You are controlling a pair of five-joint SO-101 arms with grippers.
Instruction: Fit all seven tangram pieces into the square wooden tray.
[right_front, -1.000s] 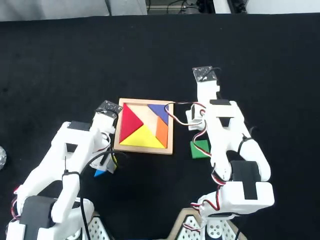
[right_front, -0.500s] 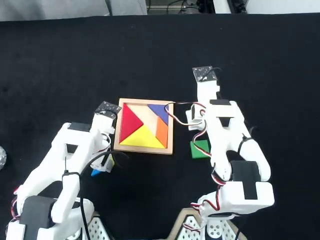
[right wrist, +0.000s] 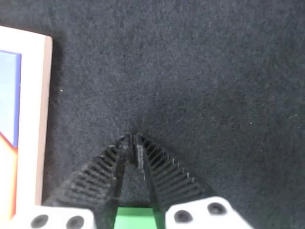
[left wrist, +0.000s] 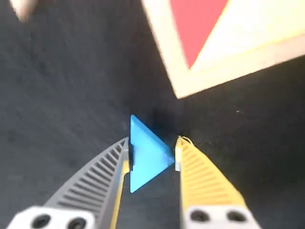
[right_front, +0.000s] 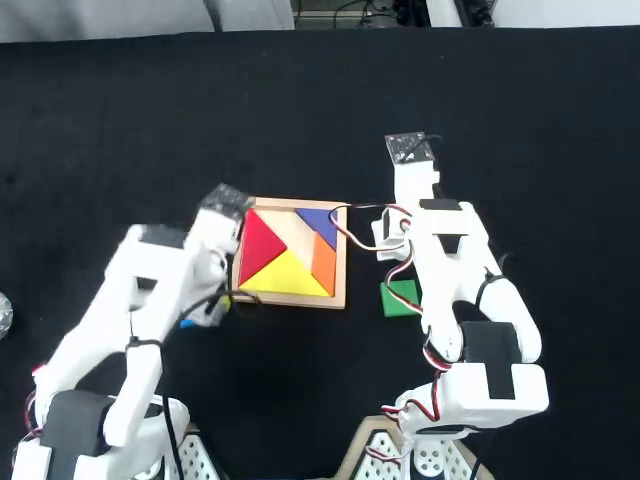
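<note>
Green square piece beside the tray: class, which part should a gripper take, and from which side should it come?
Take the green square across two opposite straight edges, coming straight down from above. It lies flat on the table, apart from the wooden tray, so probably only its parallel sides give the jaws something to close on.
</note>
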